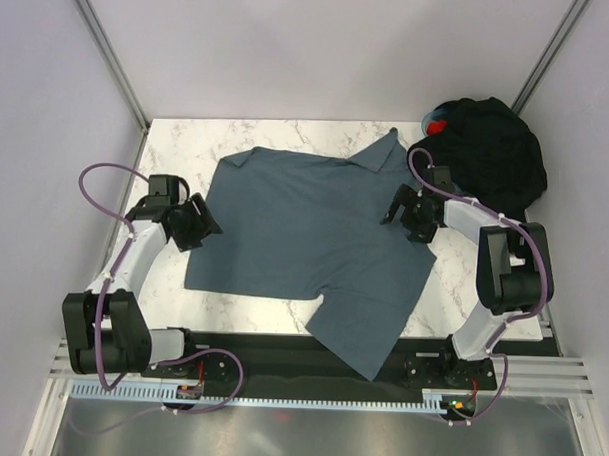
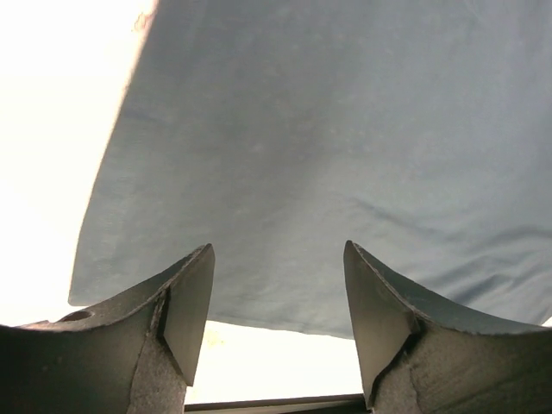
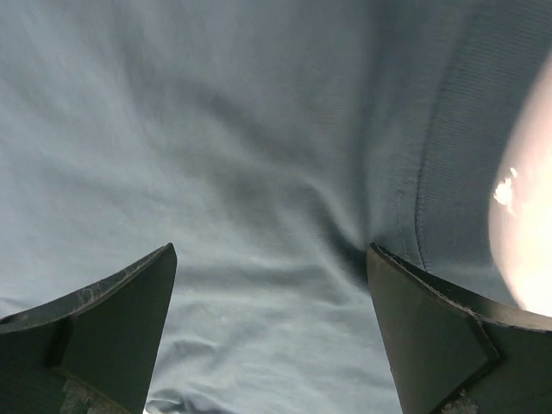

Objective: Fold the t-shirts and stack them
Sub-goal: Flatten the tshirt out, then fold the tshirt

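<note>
One blue-grey t-shirt (image 1: 314,238) lay spread across the worktop (image 1: 177,154), one corner past the near edge. The black t-shirts (image 1: 492,155) sat heaped back right, number unclear. Left hand (image 1: 197,224) hung part open at its left edge; right hand (image 1: 410,214) gaped wide over its right side.

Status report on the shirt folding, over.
Left pincer open at blue-grey shirt edge. Right pincer open over it. Shirt spread, unfolded. Black shirt pile back right, nothing blocking.
</note>
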{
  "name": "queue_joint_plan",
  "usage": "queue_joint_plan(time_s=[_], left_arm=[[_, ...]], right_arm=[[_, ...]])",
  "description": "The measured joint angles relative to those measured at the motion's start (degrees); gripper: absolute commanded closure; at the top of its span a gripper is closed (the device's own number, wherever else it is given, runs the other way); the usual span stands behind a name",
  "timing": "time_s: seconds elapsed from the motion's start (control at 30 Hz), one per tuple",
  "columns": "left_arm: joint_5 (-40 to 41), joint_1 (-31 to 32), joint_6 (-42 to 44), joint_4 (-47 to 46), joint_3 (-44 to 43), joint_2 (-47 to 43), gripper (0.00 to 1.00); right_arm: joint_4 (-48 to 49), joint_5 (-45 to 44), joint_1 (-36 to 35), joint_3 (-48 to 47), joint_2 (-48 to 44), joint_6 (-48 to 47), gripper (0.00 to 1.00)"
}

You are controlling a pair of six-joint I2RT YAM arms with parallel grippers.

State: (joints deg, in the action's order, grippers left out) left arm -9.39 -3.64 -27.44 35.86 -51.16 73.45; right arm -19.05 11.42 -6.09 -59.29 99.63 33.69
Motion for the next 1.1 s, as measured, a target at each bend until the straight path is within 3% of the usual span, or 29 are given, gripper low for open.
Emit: queue_joint_plan(time_s=[0.13,0.37,0.47,0.67,0.93,1.1], left_arm=[[0.0,0.0,-3.5,-1.4,2.3,-0.4,0.34],[1.2,0.3,-10.4,-4.9,11.3,-3.6,0.41],[6.1,0.5,-13.8,-3.7,13.9,-7.9,0.42],[16.4,0.3,-22.9,-1.4,20.8,-27.4,0.37],[17.7,-2.4,-27.5,-1.7,24.5,-14.1,0.38],[17.7,-3.0,-27.8,-3.7,23.2,-11.2,0.47]], right_arm=[[-7.4,-2.0,-2.5,-4.1,1.1,-3.9,0.02],[-13.7,-5.5,-14.2,-13.5,-0.6,-6.5,0.02],[-14.9,-7.6,-16.2,-11.5,-5.2,-5.8,0.02],[-18.9,-16.4,-15.3,-0.5,-19.5,-0.8,0.02],[-23.1,-19.1,-15.5,12.1,-33.9,7.1,0.02],[-25.2,-18.1,-16.1,20.7,-42.6,11.3,0.02]])
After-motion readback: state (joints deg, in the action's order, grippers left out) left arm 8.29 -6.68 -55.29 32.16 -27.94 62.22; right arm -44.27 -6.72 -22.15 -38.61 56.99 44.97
